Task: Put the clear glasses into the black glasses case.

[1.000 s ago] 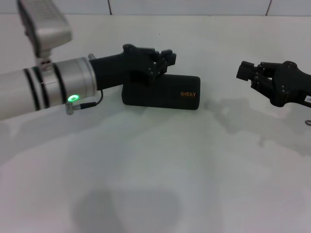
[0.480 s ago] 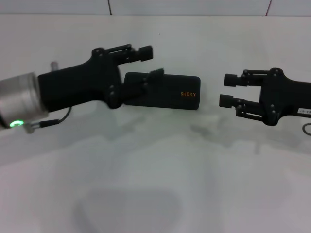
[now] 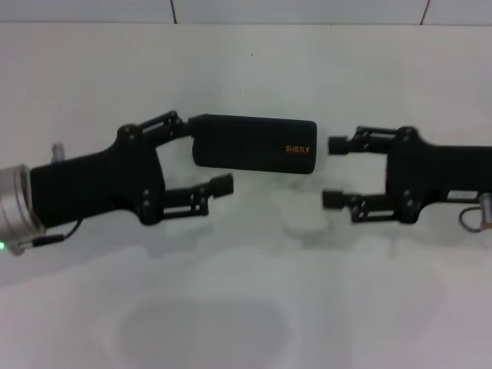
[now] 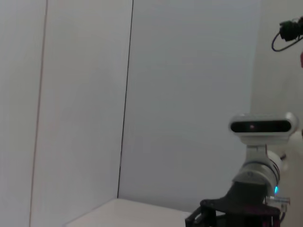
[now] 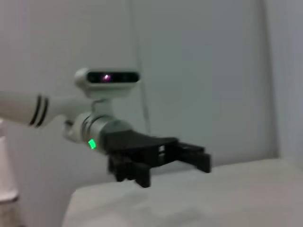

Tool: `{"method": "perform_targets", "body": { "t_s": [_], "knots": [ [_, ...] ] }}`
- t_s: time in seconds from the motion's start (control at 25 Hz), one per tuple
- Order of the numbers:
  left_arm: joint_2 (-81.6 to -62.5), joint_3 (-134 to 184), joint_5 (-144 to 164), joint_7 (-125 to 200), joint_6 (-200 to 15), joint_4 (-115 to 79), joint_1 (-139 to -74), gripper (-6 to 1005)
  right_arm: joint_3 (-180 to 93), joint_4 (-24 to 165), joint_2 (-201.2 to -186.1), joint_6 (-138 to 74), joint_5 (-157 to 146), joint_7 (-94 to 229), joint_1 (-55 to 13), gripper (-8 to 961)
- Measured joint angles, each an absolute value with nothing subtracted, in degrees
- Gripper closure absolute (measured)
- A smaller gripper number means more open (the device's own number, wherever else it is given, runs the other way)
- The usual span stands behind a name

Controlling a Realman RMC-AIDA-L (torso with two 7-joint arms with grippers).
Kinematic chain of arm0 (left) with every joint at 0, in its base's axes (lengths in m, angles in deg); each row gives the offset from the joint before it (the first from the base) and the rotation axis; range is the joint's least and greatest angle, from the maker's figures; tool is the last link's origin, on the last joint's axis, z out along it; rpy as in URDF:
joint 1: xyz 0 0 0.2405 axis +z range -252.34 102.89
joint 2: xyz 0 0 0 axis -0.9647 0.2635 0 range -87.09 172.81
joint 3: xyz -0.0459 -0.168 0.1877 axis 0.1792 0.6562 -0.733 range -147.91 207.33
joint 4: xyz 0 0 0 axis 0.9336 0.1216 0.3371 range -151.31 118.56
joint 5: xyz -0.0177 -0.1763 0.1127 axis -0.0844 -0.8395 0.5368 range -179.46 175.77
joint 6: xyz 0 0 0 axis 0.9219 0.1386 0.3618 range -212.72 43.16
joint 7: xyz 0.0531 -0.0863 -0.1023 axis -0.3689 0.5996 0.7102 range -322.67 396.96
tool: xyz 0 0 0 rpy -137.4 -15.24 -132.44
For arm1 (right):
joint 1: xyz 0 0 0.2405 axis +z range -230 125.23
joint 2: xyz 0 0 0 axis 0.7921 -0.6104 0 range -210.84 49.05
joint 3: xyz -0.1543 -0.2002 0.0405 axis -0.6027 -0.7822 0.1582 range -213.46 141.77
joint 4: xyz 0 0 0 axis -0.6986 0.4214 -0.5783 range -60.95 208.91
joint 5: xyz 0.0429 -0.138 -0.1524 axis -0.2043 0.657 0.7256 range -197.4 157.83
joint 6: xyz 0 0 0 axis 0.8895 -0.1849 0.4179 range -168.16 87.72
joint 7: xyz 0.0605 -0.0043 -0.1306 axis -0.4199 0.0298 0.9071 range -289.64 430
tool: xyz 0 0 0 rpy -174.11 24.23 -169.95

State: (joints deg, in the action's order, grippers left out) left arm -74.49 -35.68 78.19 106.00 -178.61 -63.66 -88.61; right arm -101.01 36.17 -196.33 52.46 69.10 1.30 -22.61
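Observation:
The black glasses case lies shut on the white table, orange lettering facing me. The clear glasses are out of view in every frame. My left gripper stands open at the case's left end; its upper finger reaches to the case's top left corner, and I cannot tell if it touches. The lower finger sits in front of the case. My right gripper is open just right of the case, well above the table. The right wrist view shows the left gripper from across the table.
A white wall with a dark seam runs behind the table. The left wrist view shows the wall and the right arm's wrist camera. Faint shadows lie on the table in front of the case.
The left gripper came off the top of the case, swung down to its left end and opened wide. The right gripper turned, opened and moved left toward the case.

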Motion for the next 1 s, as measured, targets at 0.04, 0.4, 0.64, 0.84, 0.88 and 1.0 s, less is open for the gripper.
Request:
{"method": "perform_targets", "body": {
  "t_s": [0.04,0.4,0.64,0.84,0.88,1.0],
  "knots": [
    [-74.61,-35.66,78.89,105.29,-178.89,-63.79,-87.84,173,-102.08,36.17,-196.32,52.22,69.12,1.4,-22.36,218],
    [-74.43,-35.6,81.5,104.69,-179.35,-64.15,-85.09,106,-105.59,35.94,-196.53,51.36,69.66,1.21,-21.24,193],
    [-74.41,-35.59,82.14,104.91,-179.59,-64.23,-84.72,106,-106.23,35.98,-196.75,51.37,69.39,1.15,-21.71,196],
    [-74.53,-35.59,82.32,104.79,-180.05,-64.15,-84.64,106,-106.33,36.59,-196.78,51.57,69.32,1.12,-21.76,198],
    [-74.57,-35.59,82.32,104.78,-180.1,-64.15,-84.62,106,-106.33,36.64,-196.81,51.6,69.31,1.12,-21.77,198],
    [-74.71,-35.58,82.33,104.48,-180.14,-64.07,-84.57,106,-106.43,36.7,-196.82,51.62,69.31,1.35,-21.83,198]
  ]
}}
